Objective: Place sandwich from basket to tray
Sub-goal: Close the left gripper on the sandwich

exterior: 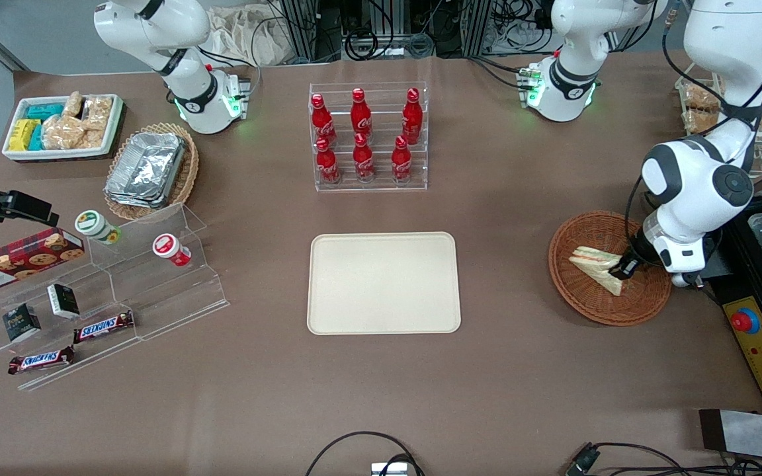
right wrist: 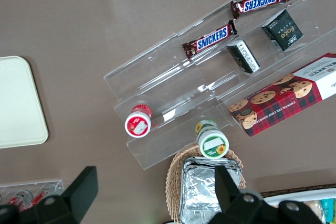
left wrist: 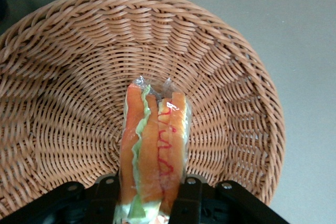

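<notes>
The sandwich (exterior: pixel 596 264) lies in the round reddish-brown woven basket (exterior: pixel 591 227) toward the working arm's end of the table. In the left wrist view its cut edge (left wrist: pixel 155 140) shows orange-red and green filling under clear wrap, resting on the basket's weave (left wrist: pixel 63 77). My gripper (exterior: pixel 624 270) is down in the basket at the sandwich's end. Its two black fingers (left wrist: pixel 190 192) press against both bread faces, so the gripper (left wrist: pixel 149 195) is shut on the sandwich. The cream-beige tray (exterior: pixel 384 283) sits bare at the table's middle, well apart from the basket.
A clear rack of red bottles (exterior: pixel 369 135) stands farther from the front camera than the tray. A control box with a red button (exterior: pixel 748 322) lies beside the basket at the table's edge. A snack stand (exterior: pixel 123 284) and a foil-container basket (exterior: pixel 151 170) sit toward the parked arm's end.
</notes>
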